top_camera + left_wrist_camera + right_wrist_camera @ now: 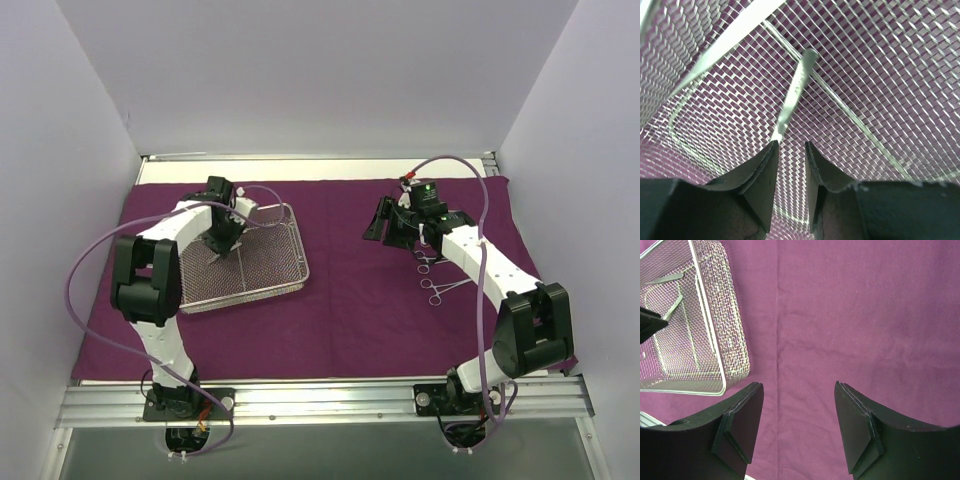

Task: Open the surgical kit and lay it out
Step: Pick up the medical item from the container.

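The dark purple cloth wrap point(370, 300) lies spread flat over the table. The silver wire-mesh tray point(285, 275) sits on its left part. My left gripper point(222, 248) is down inside the tray. In the left wrist view it point(791, 145) is open by a narrow gap with nothing between the fingers. Silver tweezers point(794, 95) lie on the mesh just ahead, their near tip by the left fingertip point(771, 150). Scissor-handled clamps point(436, 285) lie on the cloth by the right arm. My right gripper point(385, 228) is wide open and empty above bare cloth point(850, 315).
A second flat silver instrument point(725, 40) lies in the tray to the upper left of the tweezers. The tray's corner point(722, 375) shows at the left of the right wrist view. White walls close in the table on the left, back and right.
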